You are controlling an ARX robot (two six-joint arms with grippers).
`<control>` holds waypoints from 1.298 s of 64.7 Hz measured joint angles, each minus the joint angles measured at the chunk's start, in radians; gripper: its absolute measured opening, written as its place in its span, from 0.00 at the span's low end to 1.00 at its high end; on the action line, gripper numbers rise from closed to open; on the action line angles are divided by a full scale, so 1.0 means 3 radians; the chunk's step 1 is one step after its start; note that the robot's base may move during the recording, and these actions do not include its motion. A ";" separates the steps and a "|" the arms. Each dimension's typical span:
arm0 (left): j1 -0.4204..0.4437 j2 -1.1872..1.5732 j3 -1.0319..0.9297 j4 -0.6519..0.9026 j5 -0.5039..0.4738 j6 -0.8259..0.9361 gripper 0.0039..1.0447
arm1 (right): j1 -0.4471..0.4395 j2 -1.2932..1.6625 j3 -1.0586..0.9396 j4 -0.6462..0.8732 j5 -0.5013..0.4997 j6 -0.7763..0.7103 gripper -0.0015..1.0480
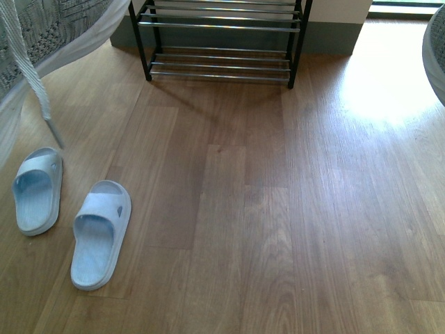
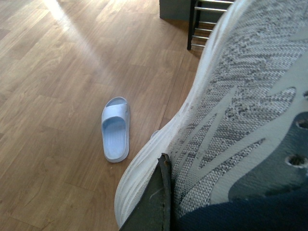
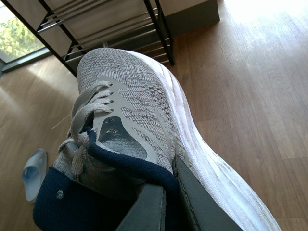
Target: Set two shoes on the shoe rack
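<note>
Each gripper holds one grey knit sneaker off the floor. My left gripper [image 2: 168, 211] is shut on the side wall of one sneaker [image 2: 240, 96], which fills the left wrist view. That sneaker [image 1: 42, 35] shows at the front view's top left, its lace dangling. My right gripper [image 3: 171, 202] is shut on the navy collar of the other sneaker [image 3: 139, 106], whose edge [image 1: 434, 49] shows at the far right. The shoe rack [image 1: 221, 42], a black frame with chrome rods, stands ahead on the floor. It also appears beyond each toe as the rack [image 2: 207, 24] and the rack [image 3: 110, 29].
Two pale blue slippers [image 1: 38, 191] [image 1: 101, 233] lie on the wooden floor at the left, in front of the rack. One slipper [image 2: 115, 130] shows below the left sneaker, and a slipper [image 3: 33, 173] shows beside the right one. A grey wall base runs behind the rack.
</note>
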 joint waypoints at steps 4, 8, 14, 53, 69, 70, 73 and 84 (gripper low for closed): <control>-0.0004 0.0000 0.0000 0.0000 0.0019 0.0000 0.01 | 0.0000 0.0000 0.0000 0.0000 0.0000 0.0000 0.01; -0.0004 0.0000 0.0000 0.0000 0.0020 0.0001 0.01 | 0.0000 0.0000 0.0000 0.0000 0.0001 0.0000 0.01; -0.0004 0.0000 0.0000 -0.0001 0.0025 0.0019 0.01 | 0.0000 0.0000 0.0000 0.0000 0.0003 0.0000 0.01; -0.0001 0.0000 -0.0001 -0.0003 -0.0006 0.0037 0.01 | 0.0000 -0.0006 0.0000 0.0000 -0.0014 0.0000 0.01; -0.0013 0.0000 -0.0003 -0.0003 0.0037 0.0041 0.01 | -0.0001 -0.0001 -0.0001 -0.0001 0.0033 0.0003 0.01; -0.0013 0.0000 -0.0003 -0.0003 0.0043 0.0041 0.01 | -0.0001 -0.0001 -0.0001 -0.0001 0.0033 0.0003 0.01; -0.0013 0.0000 -0.0004 -0.0003 0.0047 0.0041 0.01 | -0.0001 -0.0006 -0.0001 0.0000 0.0029 0.0001 0.01; -0.0013 0.0000 -0.0004 -0.0003 0.0032 0.0042 0.01 | 0.0000 -0.0005 -0.0001 0.0000 0.0008 0.0005 0.01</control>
